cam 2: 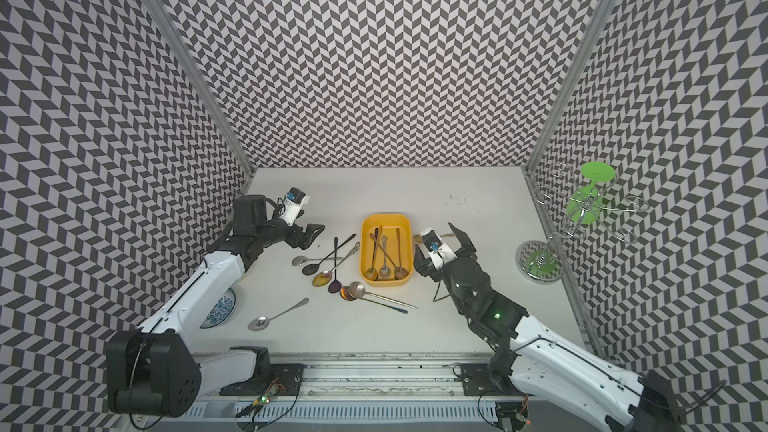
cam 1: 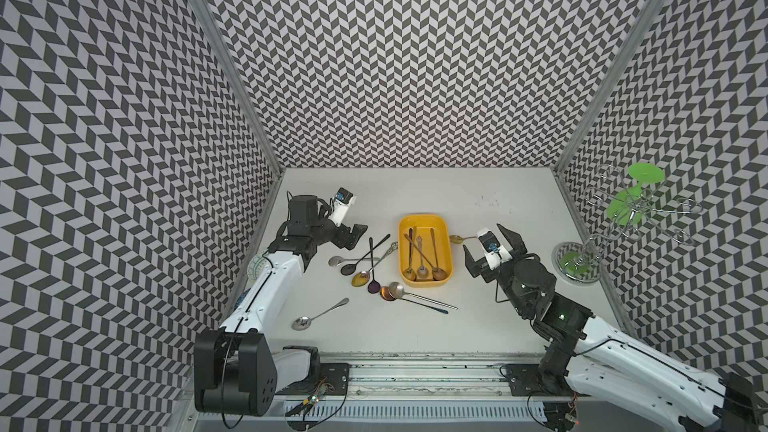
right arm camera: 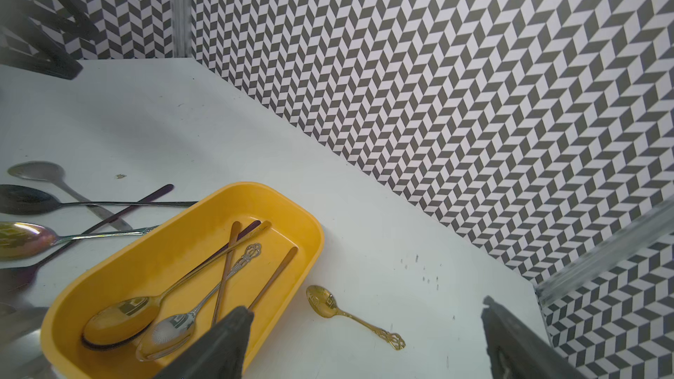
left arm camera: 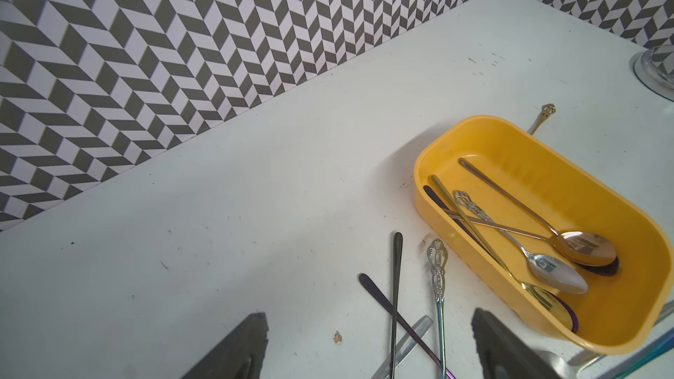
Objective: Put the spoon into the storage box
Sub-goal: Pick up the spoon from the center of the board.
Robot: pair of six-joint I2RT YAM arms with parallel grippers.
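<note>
I see the storage box on the bench with spoons in it, a spoon cluster on its left, one small spoon just beside its right, and a stand farther right.

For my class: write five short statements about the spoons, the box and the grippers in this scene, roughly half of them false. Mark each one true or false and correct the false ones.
1. The yellow storage box holds several spoons. True.
2. The right gripper is shut on a spoon. False: it is open and holds nothing.
3. A small gold spoon lies on the table just outside the storage box. True.
4. The left gripper grips the patterned plate. False: it is open and empty, and the plate lies on the table partly under the left arm.
5. Every spoon is in the storage box. False: several lie on the table, among them a silver spoon.
</note>
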